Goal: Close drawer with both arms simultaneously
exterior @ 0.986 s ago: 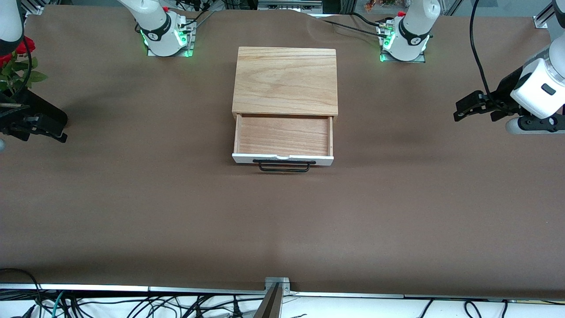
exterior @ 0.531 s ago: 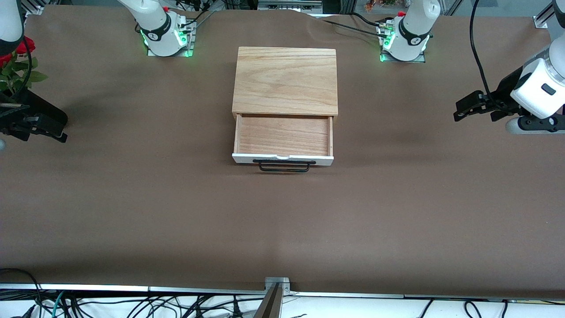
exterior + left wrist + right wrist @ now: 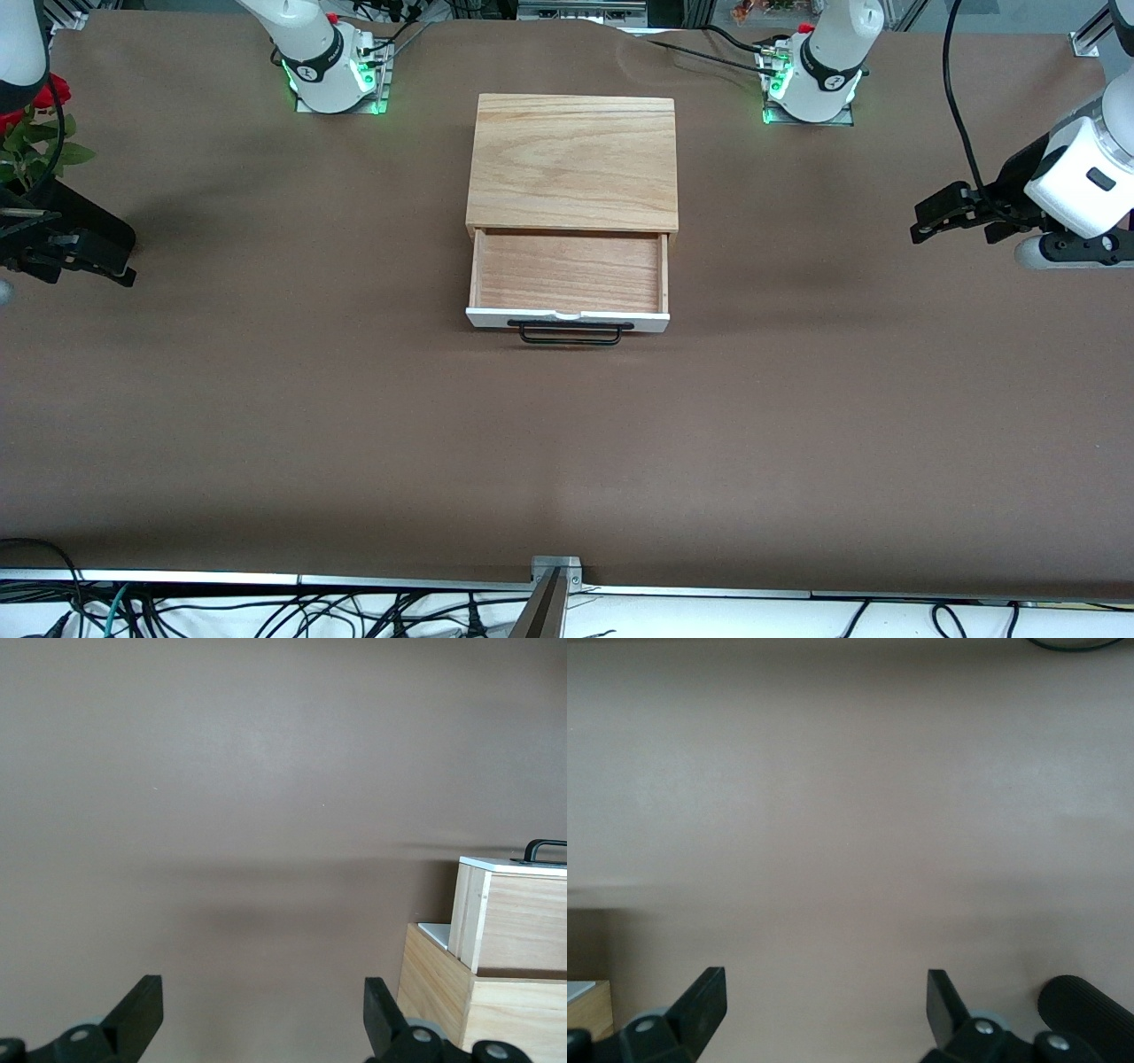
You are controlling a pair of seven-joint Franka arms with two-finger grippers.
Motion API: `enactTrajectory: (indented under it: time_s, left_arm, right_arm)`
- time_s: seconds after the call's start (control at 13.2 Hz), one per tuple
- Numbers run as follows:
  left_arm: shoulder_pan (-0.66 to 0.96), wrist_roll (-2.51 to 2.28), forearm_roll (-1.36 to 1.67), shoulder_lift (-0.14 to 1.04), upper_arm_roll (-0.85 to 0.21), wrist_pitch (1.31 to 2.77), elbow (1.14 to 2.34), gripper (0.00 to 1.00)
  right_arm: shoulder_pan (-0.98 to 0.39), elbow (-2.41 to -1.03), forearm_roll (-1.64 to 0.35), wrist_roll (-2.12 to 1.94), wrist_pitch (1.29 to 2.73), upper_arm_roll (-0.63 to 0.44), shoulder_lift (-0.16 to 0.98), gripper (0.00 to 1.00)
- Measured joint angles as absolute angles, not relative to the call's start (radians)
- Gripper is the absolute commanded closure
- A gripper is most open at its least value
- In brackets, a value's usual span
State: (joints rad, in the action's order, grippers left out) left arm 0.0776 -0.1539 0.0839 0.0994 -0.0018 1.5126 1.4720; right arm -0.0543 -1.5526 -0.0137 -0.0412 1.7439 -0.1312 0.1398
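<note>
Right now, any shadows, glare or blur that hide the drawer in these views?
Front view: even light, drawer sharp, soft arm shadows on the brown table cover. Left wrist view: drawer corner cropped at the edge, no glare. Right wrist view: only a sliver of wood shows.

Robotics lab — brown-covered table (image 3: 797, 425), green-lit arm bases (image 3: 335, 84), loose cables (image 3: 266, 611), aluminium framing (image 3: 554, 571)

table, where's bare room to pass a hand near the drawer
Bare brown table spreads from the open drawer toward the front camera, and between it and each gripper: left, right, both with jaws open. Nowhere is crowded.
</note>
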Motion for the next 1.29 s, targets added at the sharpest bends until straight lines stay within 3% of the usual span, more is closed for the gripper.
enactTrajectory:
  time_s: [0.53,0.99,1.29]
  left_arm:
    - [0.079,-0.154,0.084,0.101,-0.002,1.512,1.477,0.00]
    - [0.113,-0.153,0.103,0.152,-0.016,1.515,1.485,0.00]
    - [0.203,-0.155,0.202,0.297,-0.031,1.576,1.440,0.00]
  right_arm:
    - [-0.074,-1.555,-0.085,-0.039,1.768,-0.116,0.209,0.00]
    - [-0.298,-1.556,-0.159,-0.030,1.985,-0.104,0.399,0.00]
    - [-0.410,-1.551,-0.322,-0.024,2.132,-0.104,0.492,0.00]
